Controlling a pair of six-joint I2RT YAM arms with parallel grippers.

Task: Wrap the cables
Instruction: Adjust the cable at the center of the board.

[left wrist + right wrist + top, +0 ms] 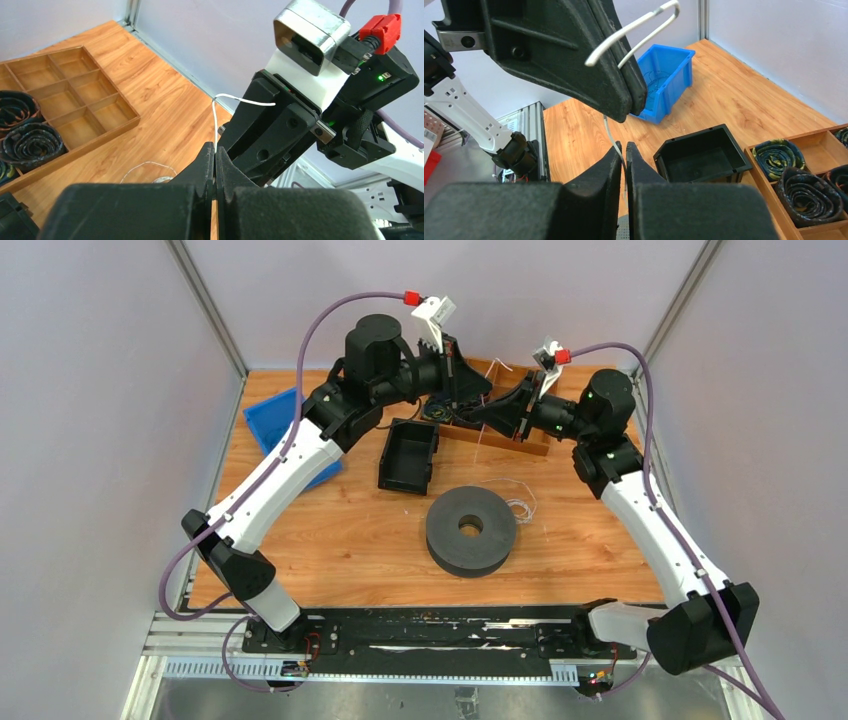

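Pinching white cables (215,125), left fingers (202,167), right fingers (611,167)

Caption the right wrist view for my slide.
Right gripper and left gripper, jaws shut, each pinch the thin white cable near the black bin.

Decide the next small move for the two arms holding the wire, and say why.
Probably the right gripper should carry its strand round the folded end held by the left gripper, starting one turn. Both are shut on the thin white wire, a short stretch spans them, and the loose loops lying below are not yet wound.
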